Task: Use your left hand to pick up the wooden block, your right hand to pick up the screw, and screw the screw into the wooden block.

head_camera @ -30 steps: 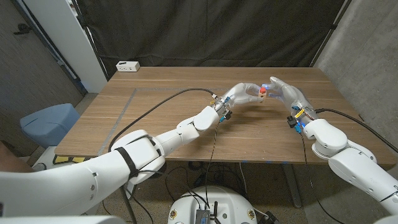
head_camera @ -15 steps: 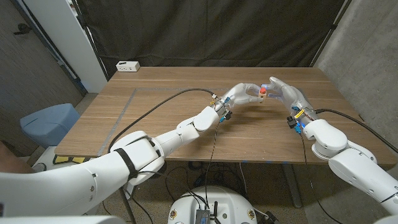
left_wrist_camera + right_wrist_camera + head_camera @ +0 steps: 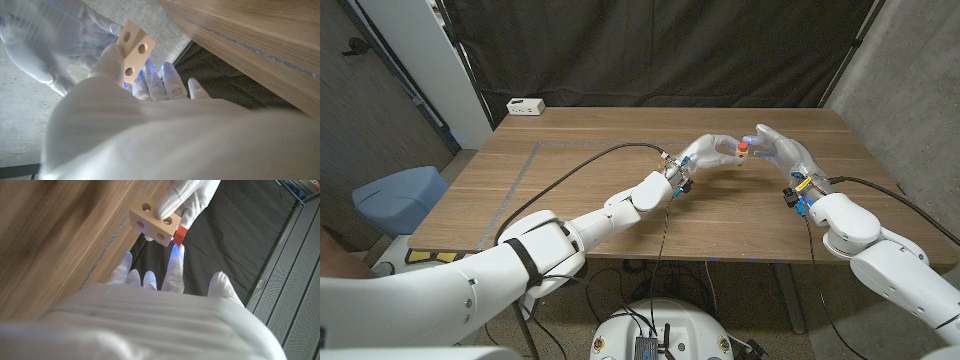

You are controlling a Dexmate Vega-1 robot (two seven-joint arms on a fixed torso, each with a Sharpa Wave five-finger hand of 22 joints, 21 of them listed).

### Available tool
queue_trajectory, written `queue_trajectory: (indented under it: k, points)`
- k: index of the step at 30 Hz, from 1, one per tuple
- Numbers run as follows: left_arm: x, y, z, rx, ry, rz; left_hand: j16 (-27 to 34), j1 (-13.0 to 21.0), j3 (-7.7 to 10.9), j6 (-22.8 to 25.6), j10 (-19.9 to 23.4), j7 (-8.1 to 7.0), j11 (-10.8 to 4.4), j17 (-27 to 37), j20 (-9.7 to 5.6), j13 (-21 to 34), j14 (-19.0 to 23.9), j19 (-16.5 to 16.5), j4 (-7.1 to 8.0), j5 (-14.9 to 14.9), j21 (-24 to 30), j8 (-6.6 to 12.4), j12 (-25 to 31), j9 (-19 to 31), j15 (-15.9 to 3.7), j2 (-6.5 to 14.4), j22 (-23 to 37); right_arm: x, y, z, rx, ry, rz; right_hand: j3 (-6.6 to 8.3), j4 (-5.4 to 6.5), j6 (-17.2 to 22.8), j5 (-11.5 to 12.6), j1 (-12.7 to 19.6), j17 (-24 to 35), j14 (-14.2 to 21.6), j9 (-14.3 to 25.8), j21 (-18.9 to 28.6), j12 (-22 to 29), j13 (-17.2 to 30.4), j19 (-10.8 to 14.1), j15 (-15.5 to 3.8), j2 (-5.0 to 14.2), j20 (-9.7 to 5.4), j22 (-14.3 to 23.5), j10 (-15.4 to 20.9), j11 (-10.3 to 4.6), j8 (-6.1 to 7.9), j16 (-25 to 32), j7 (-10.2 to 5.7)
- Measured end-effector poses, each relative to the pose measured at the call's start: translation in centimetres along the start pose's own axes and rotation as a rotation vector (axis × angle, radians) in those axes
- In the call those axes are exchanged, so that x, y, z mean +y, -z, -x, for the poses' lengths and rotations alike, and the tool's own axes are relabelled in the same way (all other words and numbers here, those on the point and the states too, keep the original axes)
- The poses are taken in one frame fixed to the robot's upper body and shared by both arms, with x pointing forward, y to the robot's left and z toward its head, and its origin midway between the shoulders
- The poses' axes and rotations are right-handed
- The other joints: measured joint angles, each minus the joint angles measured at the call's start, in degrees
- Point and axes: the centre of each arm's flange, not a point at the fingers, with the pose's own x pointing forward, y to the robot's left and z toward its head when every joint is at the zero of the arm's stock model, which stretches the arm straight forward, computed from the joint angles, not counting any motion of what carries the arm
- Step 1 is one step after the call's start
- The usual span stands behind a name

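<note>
Both hands (image 3: 720, 151) (image 3: 778, 150) meet at the wooden block (image 3: 155, 222).

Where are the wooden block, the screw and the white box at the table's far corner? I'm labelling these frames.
wooden block (image 3: 154, 222): right wrist view, holed face.
screw (image 3: 179, 235): right wrist view, red head.
white box (image 3: 525, 106): head view, top face.

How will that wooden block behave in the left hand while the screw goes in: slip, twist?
The wooden block looks rigid and probably light. Its smooth flat faces, held by the left hand at fingertips only, may twist under torque. The right hand pressing the red screw at one end could lever it.
</note>
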Motion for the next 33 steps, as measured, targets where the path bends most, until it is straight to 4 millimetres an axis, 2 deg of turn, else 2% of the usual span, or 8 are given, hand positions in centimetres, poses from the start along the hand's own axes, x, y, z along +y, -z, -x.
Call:
queue_trajectory:
  k: [19,21,29,33]
  points:
    - [0.12,0.09,-0.03,0.002,-0.002,0.005,0.0,0.0,0.0,0.0,0.0,0.0,-0.01,0.0,0.0,0.0,0.0,0.0,0.0,-0.2,0.0,-0.02,0.0,0.0,0.0,0.0,0.0,0.09,0.07,0.64,0.012,0.016,0.001,0.0,0.0,1.0,0.0,0.0,-0.1,0.9,-0.1,0.3,0.0,0.0,0.2,-0.39,0.0,-0.22,0.0,0.9,-0.31,0.01,0.0,0.22]
    - [0.14,0.09,-0.05,0.002,-0.002,0.006,0.0,0.0,0.0,0.0,0.0,0.0,-0.01,0.0,0.0,0.0,0.0,0.0,0.0,-0.2,0.0,-0.03,0.0,0.0,0.0,0.0,0.0,0.1,0.04,0.7,0.013,0.018,0.001,0.0,0.0,1.1,0.0,0.0,-0.1,0.9,-0.1,0.3,0.0,0.0,0.2,-0.31,0.0,-0.22,0.0,0.9,-0.31,0.44,0.0,0.34]
    - [0.13,0.15,-0.11,0.004,-0.001,0.007,0.0,0.0,0.0,0.0,0.0,0.0,-0.02,0.0,0.0,0.0,0.0,0.0,0.0,0.0,0.0,0.23,0.0,0.0,0.0,0.0,0.0,0.15,0.0,0.86,0.016,0.019,0.002,0.0,0.0,2.6,0.0,0.0,-0.1,1.6,-0.1,0.3,0.4,0.0,0.8,-0.49,0.0,-0.31,0.0,1.7,-0.32,0.43,0.4,0.57]
    - [0.13,0.18,-0.15,0.006,0.0,0.008,0.0,0.0,0.0,0.0,0.0,0.0,-0.02,0.0,0.0,0.0,0.0,0.0,0.0,0.0,0.0,0.23,0.0,0.0,0.0,0.0,0.0,0.16,-0.01,0.92,0.016,0.019,0.002,0.0,0.0,3.3,0.0,0.0,-0.1,1.9,-0.1,0.3,0.4,0.0,0.8,-0.62,0.0,-0.31,0.0,2.4,-0.3,0.88,0.4,0.81]
